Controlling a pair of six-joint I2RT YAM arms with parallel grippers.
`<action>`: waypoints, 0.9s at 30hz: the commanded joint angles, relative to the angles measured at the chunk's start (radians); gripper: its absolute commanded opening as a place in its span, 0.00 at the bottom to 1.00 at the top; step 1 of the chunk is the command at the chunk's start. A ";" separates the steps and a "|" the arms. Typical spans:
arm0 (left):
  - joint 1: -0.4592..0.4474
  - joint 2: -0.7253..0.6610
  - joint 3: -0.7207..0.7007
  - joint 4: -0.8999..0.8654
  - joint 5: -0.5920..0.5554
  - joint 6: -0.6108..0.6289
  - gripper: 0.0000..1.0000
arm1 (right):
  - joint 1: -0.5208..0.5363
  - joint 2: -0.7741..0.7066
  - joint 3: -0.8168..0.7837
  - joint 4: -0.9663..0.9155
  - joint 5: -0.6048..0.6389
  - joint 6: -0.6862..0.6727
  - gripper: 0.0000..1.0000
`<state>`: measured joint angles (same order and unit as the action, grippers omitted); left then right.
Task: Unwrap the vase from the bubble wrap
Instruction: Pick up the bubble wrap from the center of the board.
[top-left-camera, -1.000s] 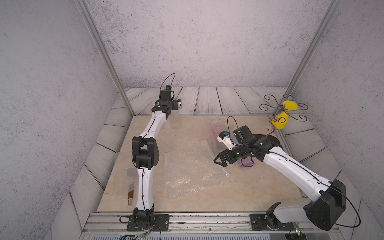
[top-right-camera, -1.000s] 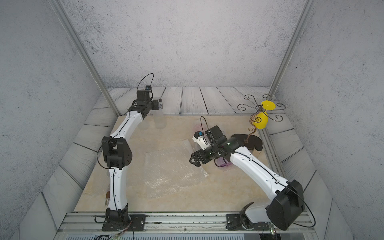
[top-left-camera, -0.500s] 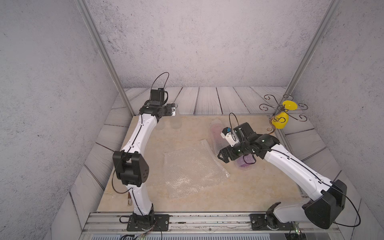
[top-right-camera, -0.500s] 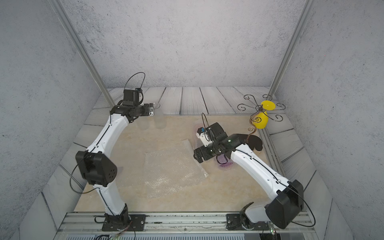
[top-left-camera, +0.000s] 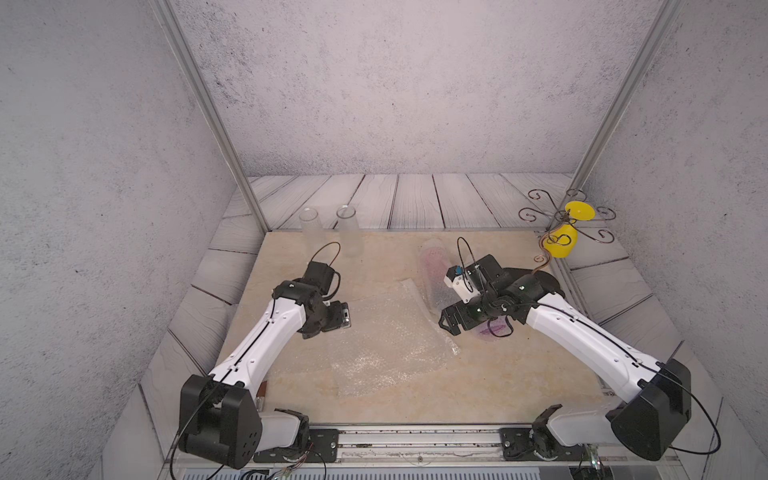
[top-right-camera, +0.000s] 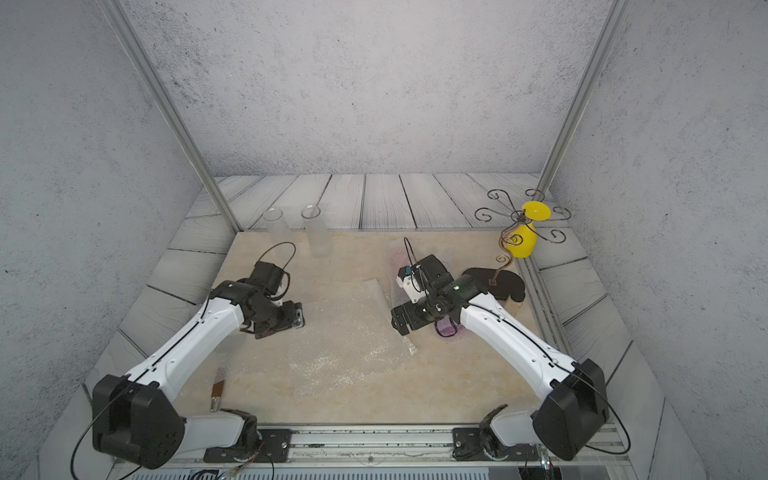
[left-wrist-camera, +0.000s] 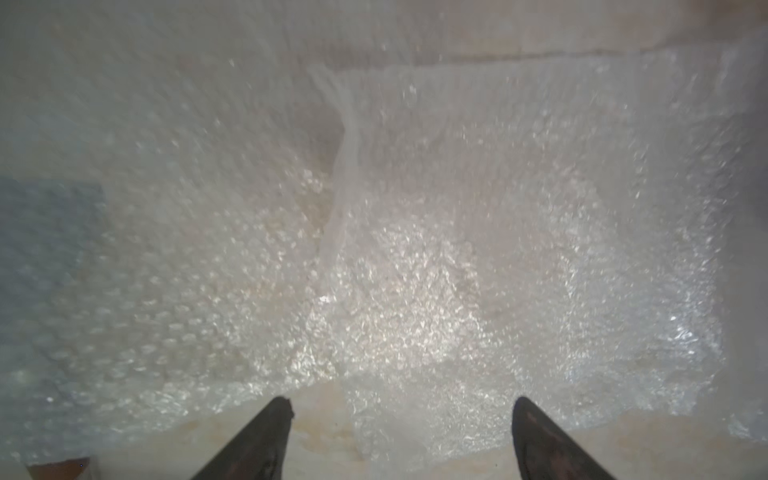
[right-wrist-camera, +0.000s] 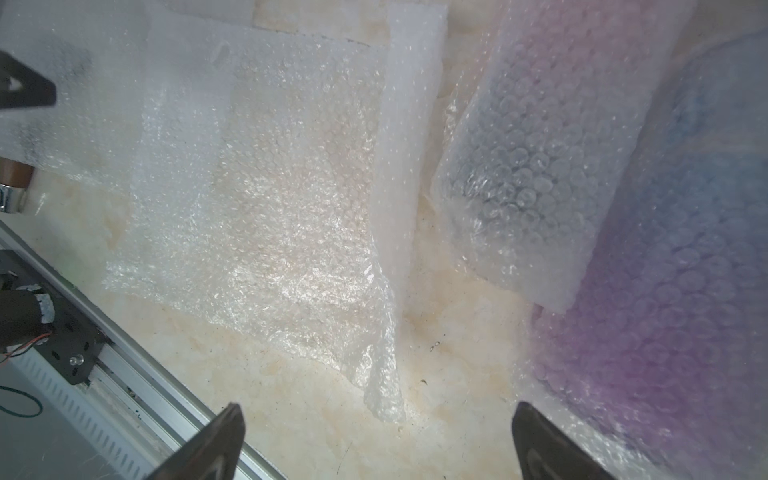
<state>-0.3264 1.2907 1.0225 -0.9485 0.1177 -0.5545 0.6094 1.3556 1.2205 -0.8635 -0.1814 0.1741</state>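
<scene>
**Claws released: left claw (left-wrist-camera: 401, 405) and right claw (right-wrist-camera: 376, 409) flank the bubble wrap (top-left-camera: 386, 336)**

The left claw hangs with fingers apart and empty at the 9 o'clock edge of the bubble wrap, a flat crinkled sheet lying mid-tabletop (top-left-camera: 519, 374). The right claw, spread wide and empty, hovers at the sheet's 3 o'clock edge. Beyond it, toward 1 o'clock, lies a rolled tube (top-left-camera: 432, 266) of wrap, tinted pink. Its contents cannot be made out.

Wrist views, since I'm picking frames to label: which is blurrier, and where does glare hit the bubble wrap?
Left wrist view: blurrier, smeared throughout, with bright glare on the flat bubble wrap sheet. Right wrist view: sharper, single bubbles distinct on the wrapped roll, milder sheen on that sheet.
</scene>
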 joint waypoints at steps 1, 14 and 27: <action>-0.086 -0.061 -0.077 -0.003 0.015 -0.177 0.83 | -0.002 -0.048 -0.010 -0.002 -0.003 0.021 0.99; -0.270 -0.108 -0.283 0.038 -0.022 -0.334 0.81 | -0.003 -0.032 -0.032 0.032 -0.034 0.021 0.99; -0.270 0.018 -0.379 0.169 -0.006 -0.329 0.76 | -0.004 -0.016 -0.029 0.034 -0.043 0.015 0.99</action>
<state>-0.5922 1.2789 0.6662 -0.8272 0.1024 -0.8787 0.6094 1.3365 1.1965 -0.8284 -0.2108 0.1864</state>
